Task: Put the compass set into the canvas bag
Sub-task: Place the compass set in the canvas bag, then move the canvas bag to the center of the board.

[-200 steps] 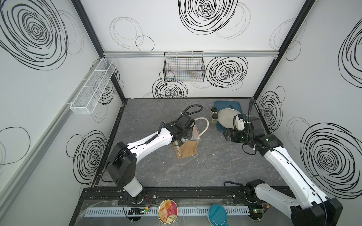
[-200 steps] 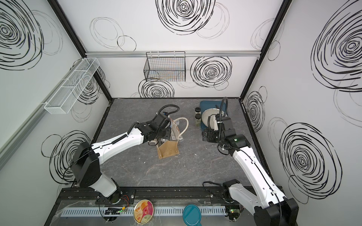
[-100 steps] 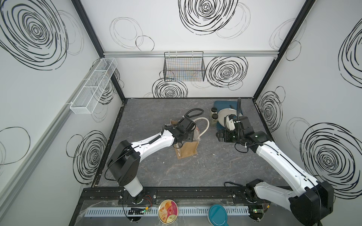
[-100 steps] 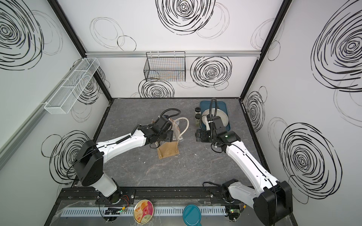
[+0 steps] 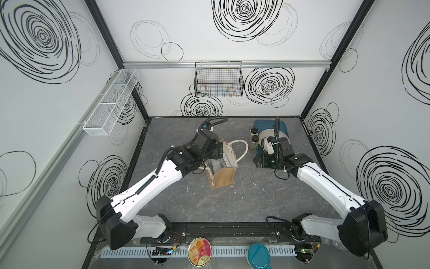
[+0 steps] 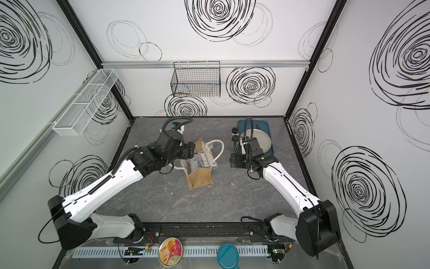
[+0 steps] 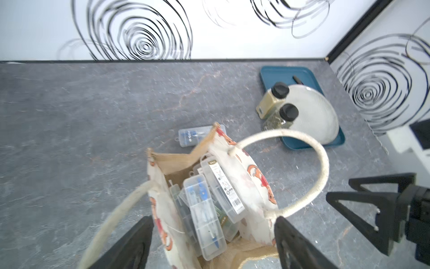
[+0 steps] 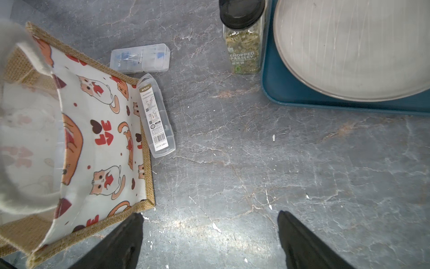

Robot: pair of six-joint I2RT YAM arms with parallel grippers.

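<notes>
Canvas bag [image 8: 100, 139]: tan burlap edging, cream panels printed with orange cats and red lettering.
Compass set [image 7: 203, 209]: clear case, blue parts inside.
Bench [image 8: 256, 174]: grey, marbled with pale and rust veins.
Tray [image 8: 277, 93]: teal.
Plate [image 8: 349, 46]: pale grey.
Walls [image 5: 232, 53]: white, black scribbled spirals.

Bright, even light; soft shadows; glare on tabletop [image 8: 181, 223]; wrist-view foregrounds blurred.

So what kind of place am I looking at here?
Probably a robot test cell, not a home: a left arm and right arm on a base rail, swirl-painted walls boxing in a grey tabletop, and props like the canvas bag.
</notes>
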